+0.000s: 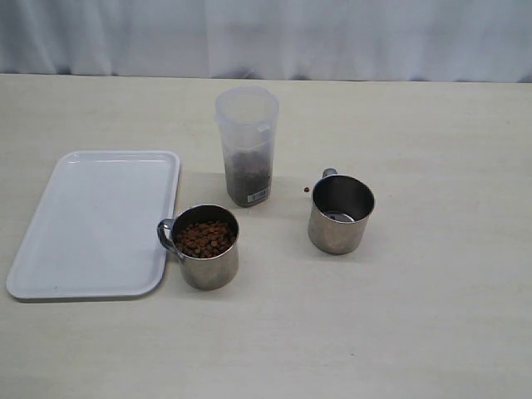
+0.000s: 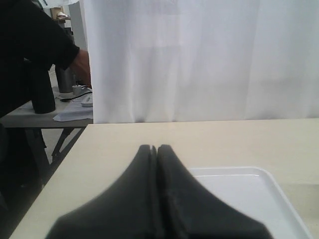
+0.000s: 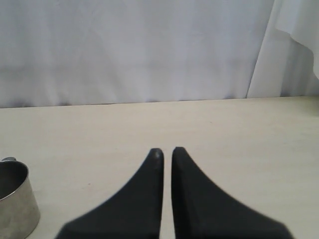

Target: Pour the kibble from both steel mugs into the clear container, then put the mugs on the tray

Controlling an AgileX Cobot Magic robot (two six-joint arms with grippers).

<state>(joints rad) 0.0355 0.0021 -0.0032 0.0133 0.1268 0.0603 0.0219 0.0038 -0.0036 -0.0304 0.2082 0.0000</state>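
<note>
Tray (image 1: 91, 224) beside full mug (image 1: 206, 253), empty mug (image 1: 339, 224) apart, open tabletop (image 1: 416, 332) around, left fingers (image 2: 132, 199), right fingers (image 3: 134, 204) closed

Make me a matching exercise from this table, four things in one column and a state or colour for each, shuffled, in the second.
Column one:
1. left mug
2. right mug
3. clear container
4. tray

Column two:
A. white, lying flat
B. filled with kibble nearly to the rim
C. kibble only in its lower part
D. steel, no kibble seen inside

Pairs: 1-B, 2-D, 3-C, 4-A
</note>
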